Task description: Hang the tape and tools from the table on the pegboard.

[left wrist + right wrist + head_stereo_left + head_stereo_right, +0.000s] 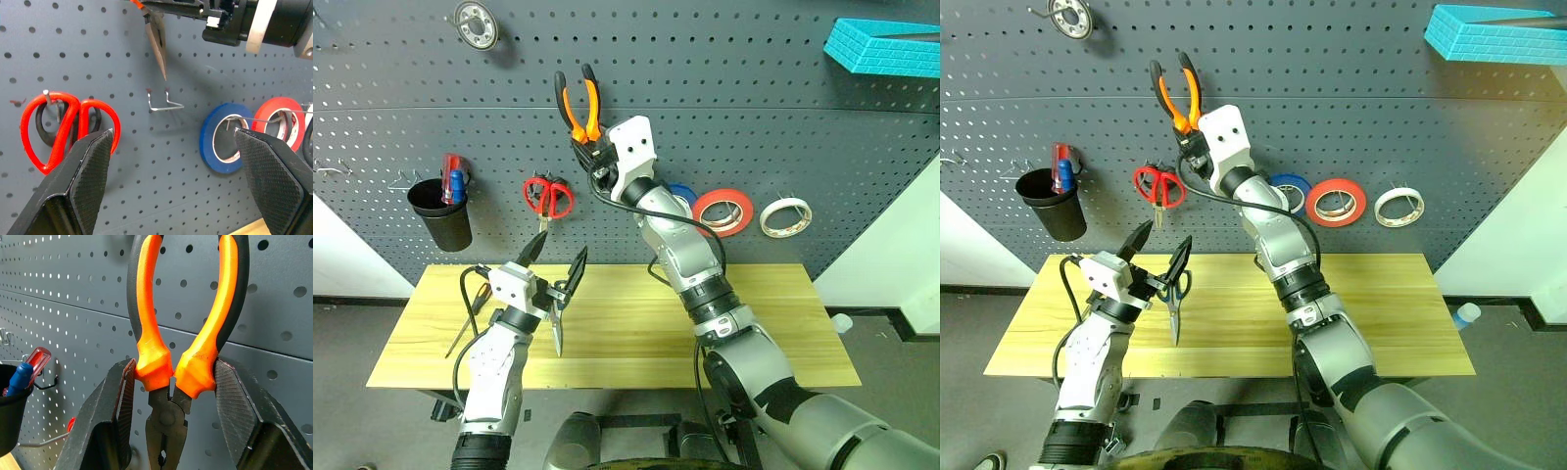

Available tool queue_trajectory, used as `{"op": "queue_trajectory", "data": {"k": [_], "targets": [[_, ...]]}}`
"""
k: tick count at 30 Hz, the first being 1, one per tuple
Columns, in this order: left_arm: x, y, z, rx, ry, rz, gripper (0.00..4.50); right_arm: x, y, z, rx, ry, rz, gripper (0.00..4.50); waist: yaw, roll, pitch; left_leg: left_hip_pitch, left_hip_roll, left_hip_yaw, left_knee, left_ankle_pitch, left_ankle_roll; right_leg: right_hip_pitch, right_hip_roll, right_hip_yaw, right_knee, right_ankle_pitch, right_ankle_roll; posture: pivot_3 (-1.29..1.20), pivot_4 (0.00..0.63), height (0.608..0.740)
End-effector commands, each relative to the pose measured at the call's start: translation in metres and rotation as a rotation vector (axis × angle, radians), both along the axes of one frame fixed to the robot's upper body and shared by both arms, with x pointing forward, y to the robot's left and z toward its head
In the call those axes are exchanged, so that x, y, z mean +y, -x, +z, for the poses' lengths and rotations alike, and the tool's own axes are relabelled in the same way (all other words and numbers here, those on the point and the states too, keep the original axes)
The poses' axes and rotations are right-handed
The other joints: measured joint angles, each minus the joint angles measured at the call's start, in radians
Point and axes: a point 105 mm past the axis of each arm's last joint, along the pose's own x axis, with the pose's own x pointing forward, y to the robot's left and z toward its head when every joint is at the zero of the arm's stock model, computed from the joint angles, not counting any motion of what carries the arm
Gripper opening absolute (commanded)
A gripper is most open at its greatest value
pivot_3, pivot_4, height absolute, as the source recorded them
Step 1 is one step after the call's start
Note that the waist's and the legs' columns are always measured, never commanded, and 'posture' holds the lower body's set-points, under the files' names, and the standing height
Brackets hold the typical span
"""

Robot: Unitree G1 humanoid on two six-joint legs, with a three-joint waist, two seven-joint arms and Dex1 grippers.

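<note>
My right gripper (590,139) is raised in front of the pegboard (391,117) and is shut on the orange-and-black needle-nose pliers (581,98). It grips them at the base of the handles, which point up (146,308). Their tips hang just above an empty wire hook (164,100). The red tape (722,212) hangs on the pegboard to the right. My left gripper (555,257) is open and holds nothing, above the table (636,333). Dark-handled scissors (1174,299) lie on the table beneath it. The slim screwdriver (470,318) lies further left.
Red-handled scissors (548,196), a blue roll (222,137) and a white roll (786,216) hang on the pegboard. A black cup (443,217) with tools hangs at the left. A cyan block (886,46) sits at the top right, and a round metal piece (476,23) at the top left.
</note>
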Motion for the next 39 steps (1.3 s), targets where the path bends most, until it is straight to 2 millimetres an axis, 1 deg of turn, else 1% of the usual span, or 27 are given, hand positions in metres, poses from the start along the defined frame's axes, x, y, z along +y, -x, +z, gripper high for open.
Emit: {"op": "queue_trajectory", "data": {"k": [1,10,19,26,32,39], "targets": [[0.002,0.007,0.020,-0.088,0.015,0.004,4.14,0.008,0.002,0.025,-0.077,-0.040,0.014,2.05,0.001,0.000,0.000,0.000,0.000,0.000,0.000,0.000,0.000,0.000,0.000,0.000,0.000,0.000,0.000,0.45,0.000,0.720],[0.008,0.020,0.022,-0.088,0.006,0.023,4.14,0.017,-0.004,0.027,-0.077,-0.059,0.004,2.05,0.007,0.001,0.000,0.000,0.000,0.000,-0.001,0.000,0.000,-0.001,0.000,0.000,0.000,0.000,0.000,0.49,0.017,0.720],[0.009,0.029,0.026,-0.087,0.007,0.027,4.14,0.016,-0.009,0.025,-0.072,-0.076,-0.024,2.05,0.028,0.005,0.004,-0.001,0.000,0.000,-0.002,0.000,0.000,-0.002,0.000,0.000,-0.001,-0.001,0.001,0.50,0.042,0.720],[0.008,0.034,0.030,-0.092,0.010,0.021,4.14,0.010,-0.013,0.021,-0.059,-0.082,-0.057,2.05,0.029,0.008,0.011,-0.002,0.000,0.000,-0.002,0.000,0.000,-0.003,0.000,0.000,-0.001,-0.002,0.001,0.50,0.063,0.720],[0.008,0.037,0.030,-0.081,0.008,0.016,4.14,-0.001,-0.019,0.023,-0.067,-0.100,-0.126,2.05,0.028,0.011,0.017,-0.002,0.000,-0.001,-0.003,0.000,0.000,-0.004,0.000,0.000,-0.001,-0.003,0.001,0.49,0.067,0.720],[0.007,0.034,0.029,-0.078,0.006,0.006,4.14,-0.008,-0.021,0.023,-0.072,-0.109,-0.165,2.05,0.028,0.012,0.019,-0.003,0.000,-0.001,-0.003,0.000,0.000,-0.004,0.000,0.000,-0.001,-0.003,0.001,0.48,0.062,0.720]]}}
